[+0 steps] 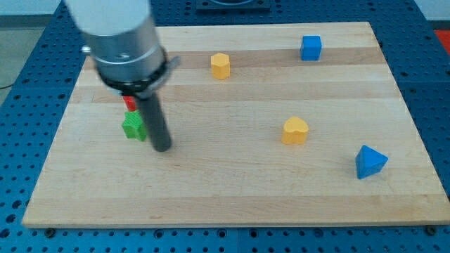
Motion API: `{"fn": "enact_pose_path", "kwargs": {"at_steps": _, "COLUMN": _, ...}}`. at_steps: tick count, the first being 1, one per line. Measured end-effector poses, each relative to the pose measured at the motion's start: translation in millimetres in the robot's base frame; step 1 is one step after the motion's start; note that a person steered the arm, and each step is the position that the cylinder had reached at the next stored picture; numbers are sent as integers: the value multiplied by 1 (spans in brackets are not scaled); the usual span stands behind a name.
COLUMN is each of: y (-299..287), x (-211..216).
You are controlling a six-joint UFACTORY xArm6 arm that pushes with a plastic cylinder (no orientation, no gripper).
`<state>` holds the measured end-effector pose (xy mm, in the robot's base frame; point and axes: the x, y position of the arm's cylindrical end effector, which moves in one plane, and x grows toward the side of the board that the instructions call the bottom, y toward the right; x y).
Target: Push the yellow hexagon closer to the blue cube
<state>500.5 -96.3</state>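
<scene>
My tip (162,147) sits at frame left, just right of the green block (133,127); no pincer, nothing held. Yellow hexagon (221,65) lies upper centre, well apart from blue cube (311,48), upper right.

A pale wooden board (232,190) on a blue perforated workbench (21,49)

The board is built of light lengthwise planks with visible seams and fine grain, its corners squared, and it fills most of the view. Around it on every side shows the blue metal bench surface, studded with a regular grid of small dark holes. At the view's top edge a dark fixture (232,4) sits partly cut off, too little of it showing to identify. Lighting is even and soft, throwing only faint shadows on the wood.
</scene>
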Motion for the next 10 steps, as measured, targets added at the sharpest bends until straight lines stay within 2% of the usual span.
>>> {"fn": "enact_pose_path", "kwargs": {"at_steps": 1, "y": 37, "x": -10}}
{"fn": "enact_pose_path", "kwargs": {"at_steps": 5, "y": 35, "x": -16}}
{"fn": "enact_pose_path", "kwargs": {"at_steps": 7, "y": 31, "x": -80}}
{"fn": "enact_pose_path", "kwargs": {"at_steps": 9, "y": -10, "x": -184}}
{"fn": "enact_pose_path", "kwargs": {"at_steps": 10, "y": 28, "x": -181}}
